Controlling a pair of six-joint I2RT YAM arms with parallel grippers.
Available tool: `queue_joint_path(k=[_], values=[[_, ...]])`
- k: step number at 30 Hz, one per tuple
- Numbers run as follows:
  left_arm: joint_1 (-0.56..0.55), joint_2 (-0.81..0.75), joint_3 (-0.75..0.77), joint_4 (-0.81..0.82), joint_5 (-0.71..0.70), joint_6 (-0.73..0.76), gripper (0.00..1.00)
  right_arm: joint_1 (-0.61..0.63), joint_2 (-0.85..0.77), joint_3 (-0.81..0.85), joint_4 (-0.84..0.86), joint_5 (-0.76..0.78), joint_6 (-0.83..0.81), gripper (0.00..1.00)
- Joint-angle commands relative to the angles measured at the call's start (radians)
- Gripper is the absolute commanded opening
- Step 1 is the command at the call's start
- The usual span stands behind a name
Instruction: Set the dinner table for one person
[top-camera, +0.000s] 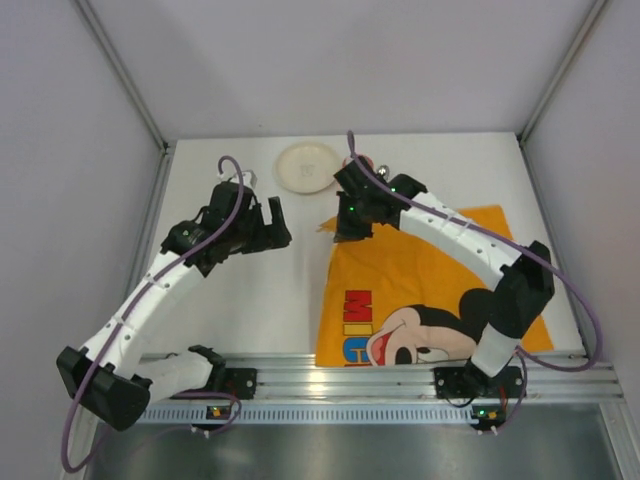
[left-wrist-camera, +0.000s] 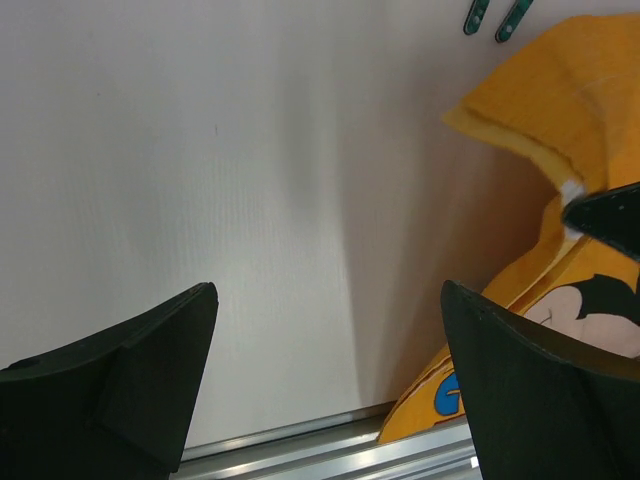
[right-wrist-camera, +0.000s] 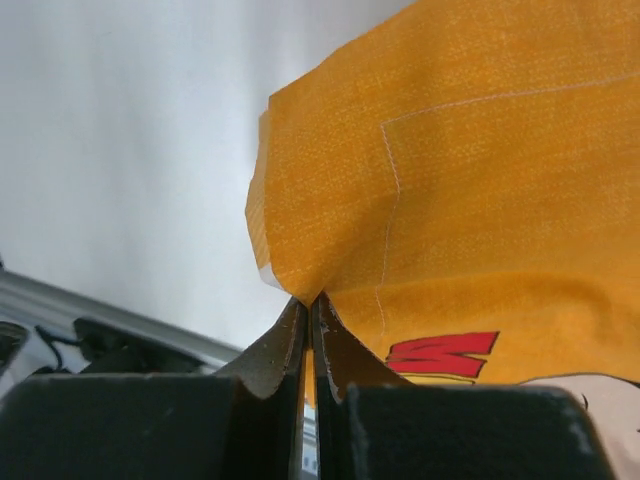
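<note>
Along the near edge runs the ribbed aluminium rail (top-camera: 330, 375) of the dinner table (top-camera: 260, 300), a large matte white rectangular tabletop that carries everything here. On its right half, starting at the rail, lies one orange Mickey Mouse cloth mat (top-camera: 440, 270). Its long axis seems to run left to right, and its far-left corner stands raised off the surface. The right gripper (right-wrist-camera: 308, 300) has its fingers pressed together on that corner, a pinch on cloth alone. The left gripper (top-camera: 268, 222), spread wide and holding nothing, hangs just left of the raised corner and apart from it. The mat therefore lies to its right, and the right arm is plainly the nearer. Any shift of the mat toward the table's middle would, I judge, go leftward from this pinch. Farther back sits one round white plate (top-camera: 308, 167) — and a small item behind the right wrist, too hidden to name.
</note>
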Motion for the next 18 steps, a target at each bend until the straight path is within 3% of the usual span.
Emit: queue_joint_path(k=[1, 12, 18], values=[[-0.001, -0.063, 0.076, -0.069, -0.079, -0.001, 0.99, 0.083, 0.133, 0.154, -0.032, -0.009, 0.090, 0.00], [-0.001, -0.134, 0.123, -0.162, -0.108, -0.001, 0.99, 0.141, 0.513, 0.603, -0.003, -0.087, 0.197, 0.00], [-0.001, -0.151, 0.135, -0.187, -0.120, 0.000, 0.99, 0.143, 0.587, 0.636, 0.187, -0.186, 0.317, 0.00]])
